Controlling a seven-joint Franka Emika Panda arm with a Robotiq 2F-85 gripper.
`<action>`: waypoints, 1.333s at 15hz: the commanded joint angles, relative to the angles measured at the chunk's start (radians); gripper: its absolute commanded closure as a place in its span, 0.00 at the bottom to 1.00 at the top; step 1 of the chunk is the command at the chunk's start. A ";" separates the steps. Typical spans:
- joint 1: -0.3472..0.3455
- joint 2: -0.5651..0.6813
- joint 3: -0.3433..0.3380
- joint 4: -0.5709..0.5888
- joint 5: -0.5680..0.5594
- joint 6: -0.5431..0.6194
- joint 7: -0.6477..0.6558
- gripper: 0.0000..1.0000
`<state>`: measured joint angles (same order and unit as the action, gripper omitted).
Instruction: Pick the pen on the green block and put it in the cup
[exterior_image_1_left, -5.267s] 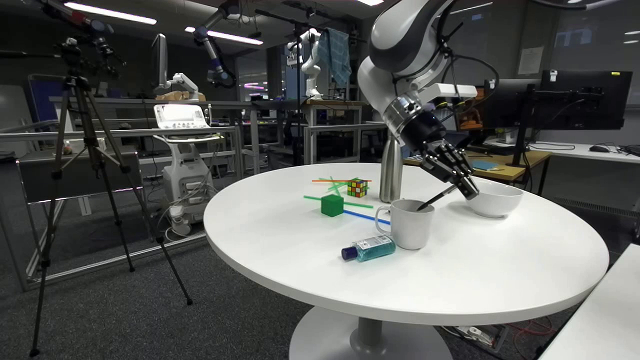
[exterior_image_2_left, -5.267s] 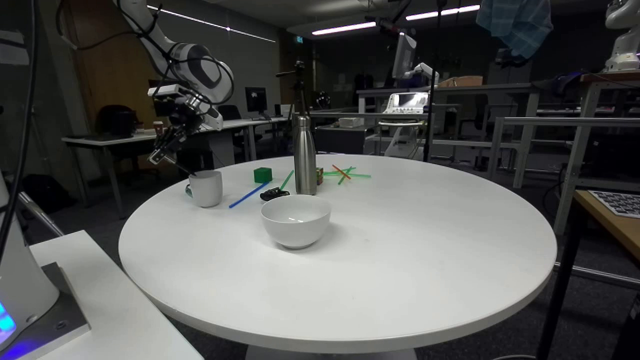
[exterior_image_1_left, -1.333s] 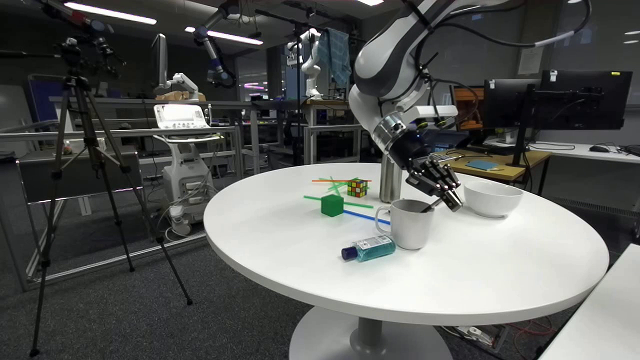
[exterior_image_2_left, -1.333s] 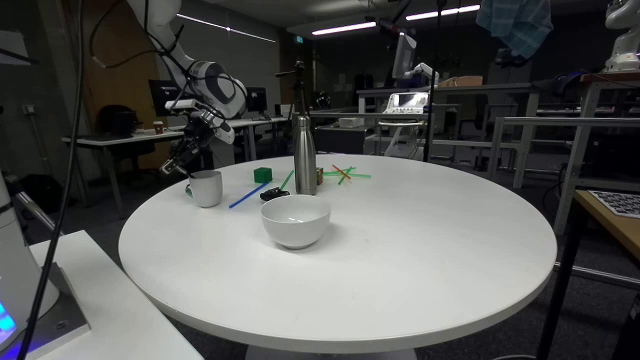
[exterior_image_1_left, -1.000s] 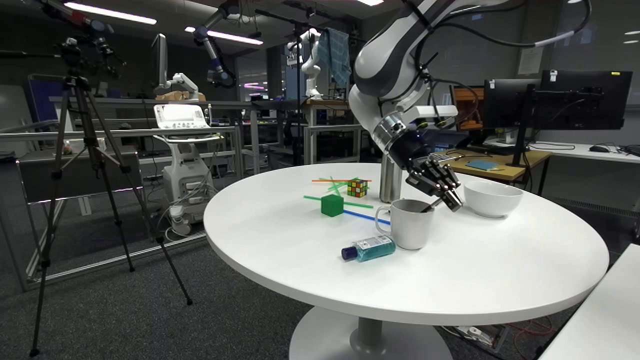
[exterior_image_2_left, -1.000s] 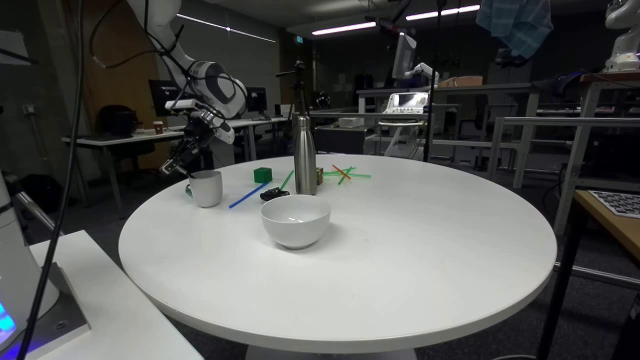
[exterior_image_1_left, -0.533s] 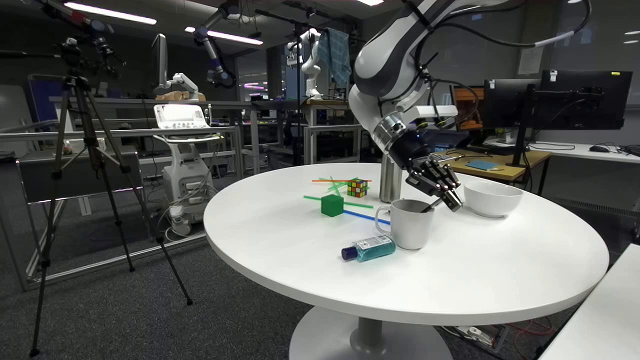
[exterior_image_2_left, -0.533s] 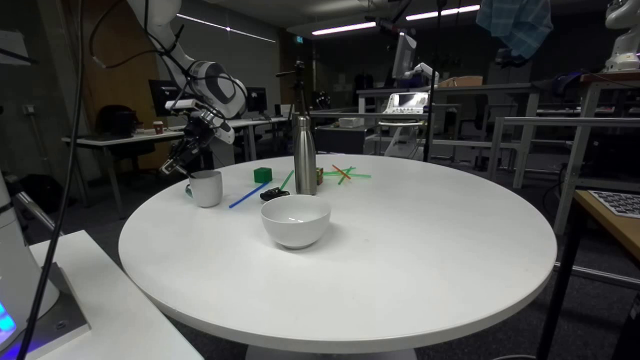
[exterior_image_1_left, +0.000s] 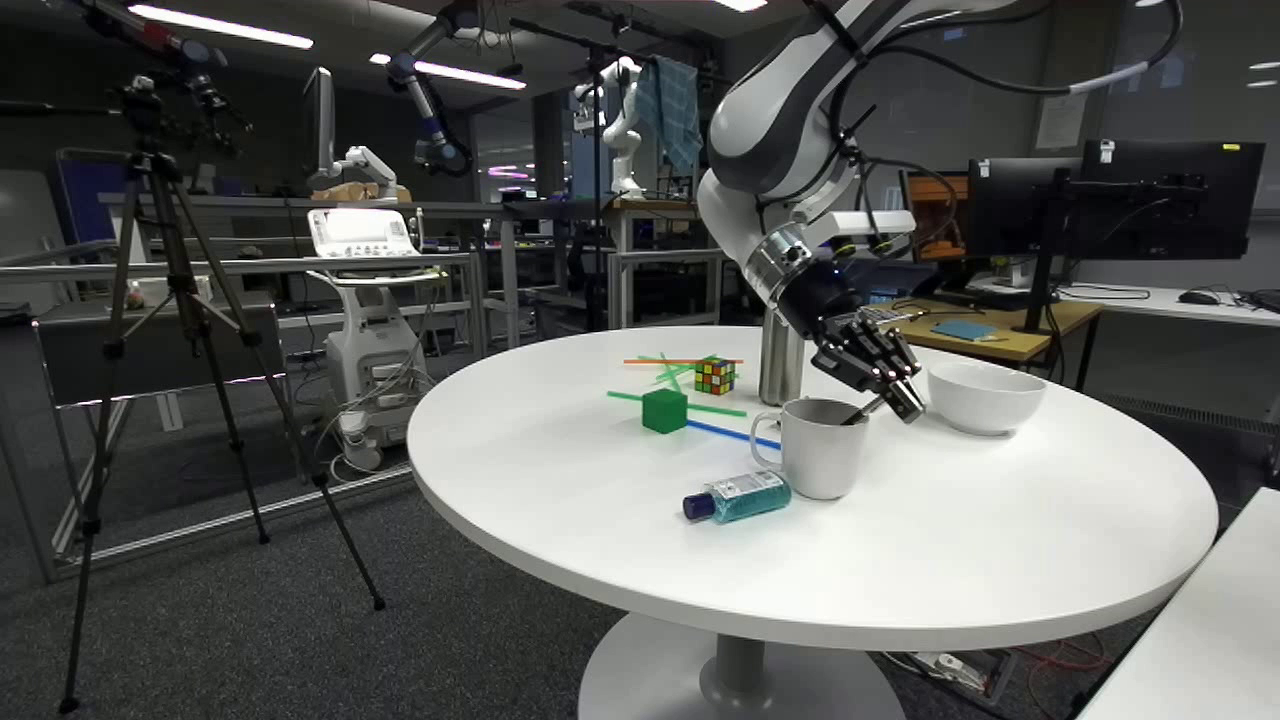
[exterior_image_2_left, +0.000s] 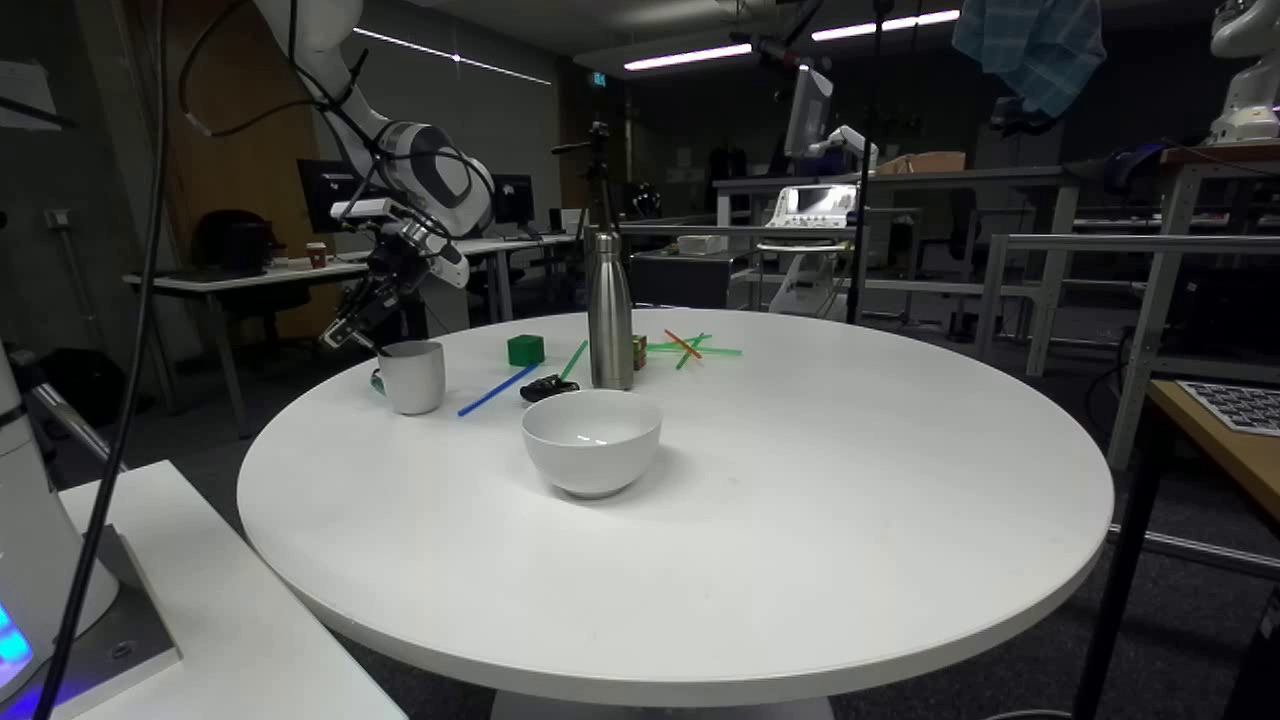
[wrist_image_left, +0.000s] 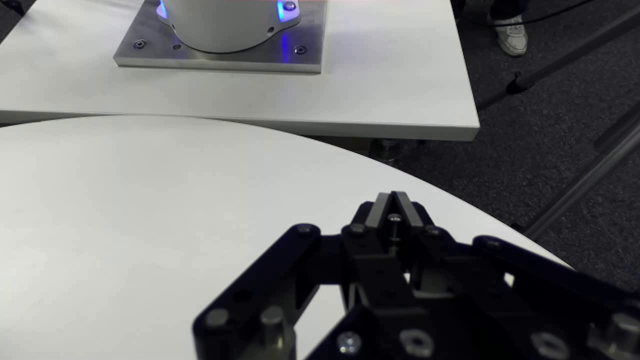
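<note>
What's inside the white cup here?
The dark pen slants down into the white cup, its upper end gripped by the end effector. The cup's wall hides the pen's lower end and the bottom; anything else there can't be seen.

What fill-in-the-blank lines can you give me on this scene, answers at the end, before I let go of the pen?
The pen, held in the hand, slants down ____ the cup.
The teal bottle near the cup lies on its ____.
The steel bottle is ____ than the cup.
The block is ____ in colour.
Missing words: into; side; taller; green.
</note>
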<state>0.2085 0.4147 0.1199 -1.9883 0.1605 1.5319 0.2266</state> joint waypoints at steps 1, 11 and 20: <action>-0.001 0.001 0.001 0.002 0.000 -0.002 0.000 0.95; -0.001 0.001 0.001 0.002 0.000 -0.002 0.000 0.95; 0.001 0.002 0.001 -0.001 -0.002 -0.001 0.001 0.23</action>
<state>0.2099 0.4148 0.1199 -1.9925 0.1605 1.5336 0.2266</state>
